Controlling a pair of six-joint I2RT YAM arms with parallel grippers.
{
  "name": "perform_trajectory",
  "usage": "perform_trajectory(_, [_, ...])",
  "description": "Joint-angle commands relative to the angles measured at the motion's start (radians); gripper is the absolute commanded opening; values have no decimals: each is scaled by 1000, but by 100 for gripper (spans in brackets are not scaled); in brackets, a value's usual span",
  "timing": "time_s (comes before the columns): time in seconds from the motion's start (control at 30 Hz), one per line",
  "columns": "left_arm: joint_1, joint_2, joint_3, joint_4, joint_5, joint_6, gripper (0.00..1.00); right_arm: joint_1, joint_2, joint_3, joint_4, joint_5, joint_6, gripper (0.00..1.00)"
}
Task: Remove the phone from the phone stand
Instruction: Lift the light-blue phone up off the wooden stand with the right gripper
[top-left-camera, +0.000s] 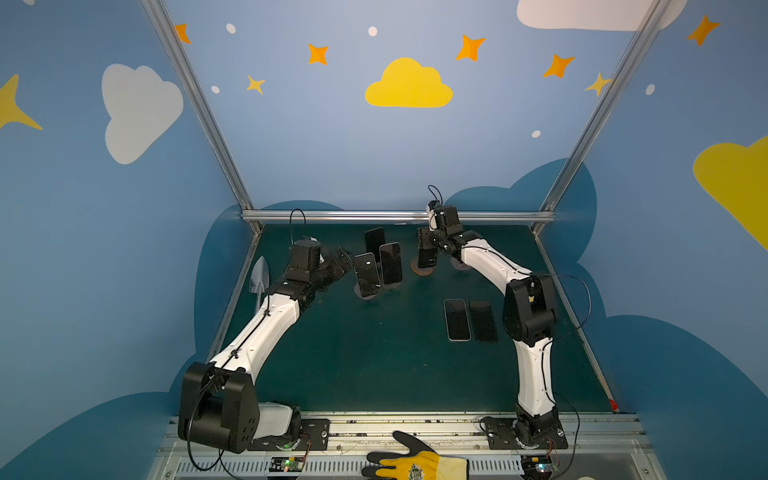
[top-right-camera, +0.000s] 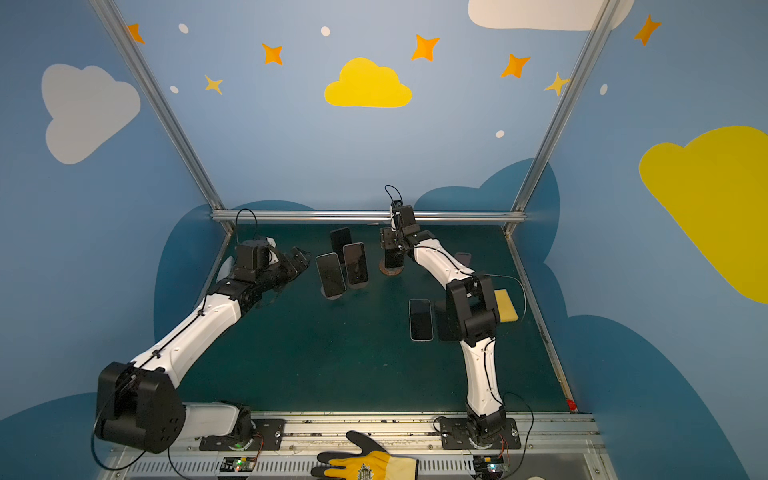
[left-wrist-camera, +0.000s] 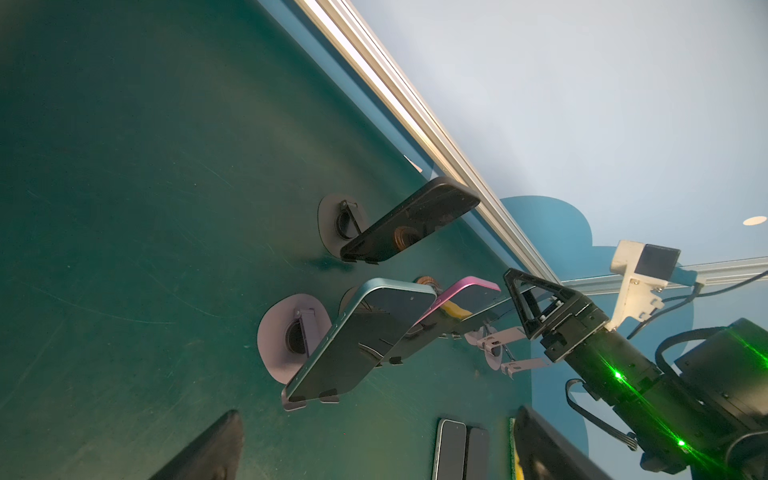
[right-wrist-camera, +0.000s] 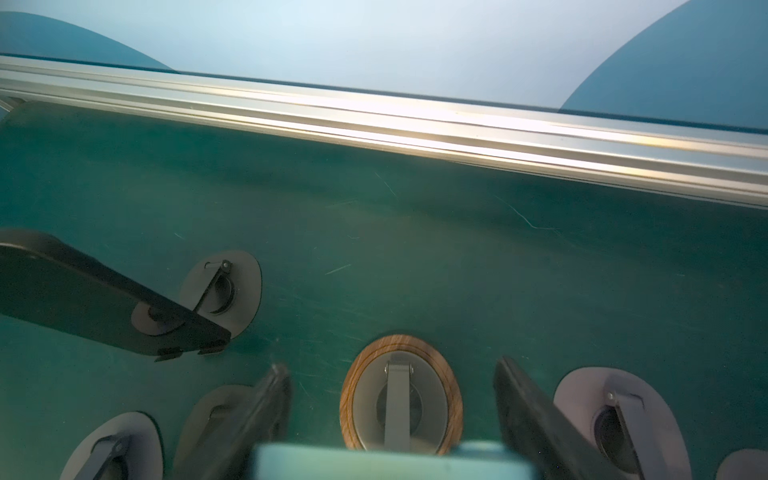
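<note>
We see the right gripper (right-wrist-camera: 392, 368) with its jaws pinching the phone (right-wrist-camera: 390, 461) by its side edges. The phone stands over the wood-rimmed phone stand (right-wrist-camera: 455, 399), near the middle of the table's (top-left-camera: 353, 374) back edge. Toward the left edge, the left gripper (top-left-camera: 344, 259) hangs with its jaws spread wide.
</note>
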Motion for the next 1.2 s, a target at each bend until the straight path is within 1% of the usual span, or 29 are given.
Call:
perform_trajectory(0.0, [4,-9,6,9,6,13,100,7,-69,-16,11,24,4,66])
perform_trajectory(0.33, [6,-16,6,14,17,13,100,12,-104,5,-1,25,-4,63])
perform_trajectory(0.53, [6,-28,2,15,10,13,100,28,-158,-6,-22,36,-13,62])
perform_trajectory(0.87, [6,-67,-8,23,9,10,100,80,-310,-134,-19,86,-29,62])
perform_trajectory(1.17, [8,-82,-13,27,-5,9,100,155,-498,-340,-41,149,16,60])
